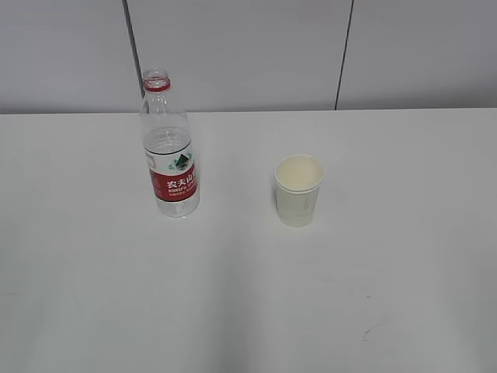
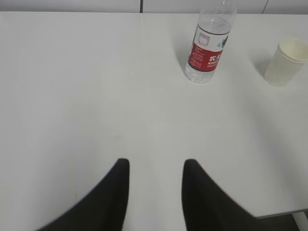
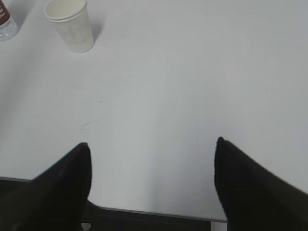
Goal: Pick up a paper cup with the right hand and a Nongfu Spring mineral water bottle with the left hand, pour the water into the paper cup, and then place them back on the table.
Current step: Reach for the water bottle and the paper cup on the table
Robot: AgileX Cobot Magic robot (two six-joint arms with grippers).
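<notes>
The Nongfu Spring bottle (image 1: 169,148) stands upright and uncapped on the white table (image 1: 248,295), left of centre; it holds clear water (image 1: 167,141). The paper cup (image 1: 298,189) stands upright to its right. Neither arm shows in the exterior view. In the left wrist view my left gripper (image 2: 156,163) is open and empty, well short of the bottle (image 2: 208,45) and cup (image 2: 286,61). In the right wrist view my right gripper (image 3: 151,142) is wide open and empty near the table's front edge, far from the cup (image 3: 71,24); the bottle's base (image 3: 6,24) shows at the top left.
A grey panelled wall (image 1: 248,47) runs behind the table. A small dark scratch (image 1: 366,334) marks the tabletop at the front right, also in the right wrist view (image 3: 91,122). The table's front edge (image 3: 154,212) lies under the right gripper.
</notes>
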